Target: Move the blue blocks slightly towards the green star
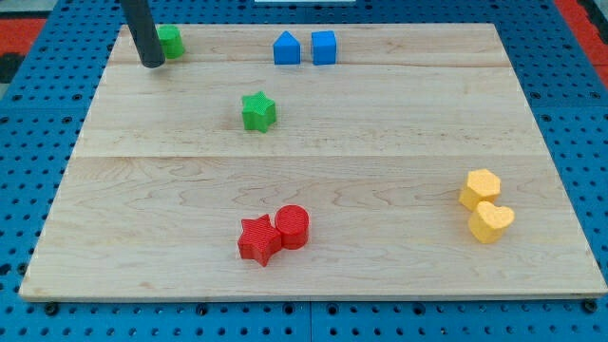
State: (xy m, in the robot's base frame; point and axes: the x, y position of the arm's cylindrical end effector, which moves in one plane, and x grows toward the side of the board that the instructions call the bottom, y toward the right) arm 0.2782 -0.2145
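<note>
Two blue blocks sit side by side near the view's top centre: a house-shaped blue block (286,48) and a blue cube (324,47) to its right. The green star (257,111) lies below and slightly left of them, about mid-board. My tip (151,63) rests on the board at the view's top left, far left of the blue blocks and touching or just beside a green block (171,41) that the rod partly hides.
A red star (257,238) and a red cylinder (293,226) touch near the view's bottom centre. A yellow hexagon (481,188) and a yellow heart (491,221) sit at the right. The wooden board (380,133) lies on a blue pegboard.
</note>
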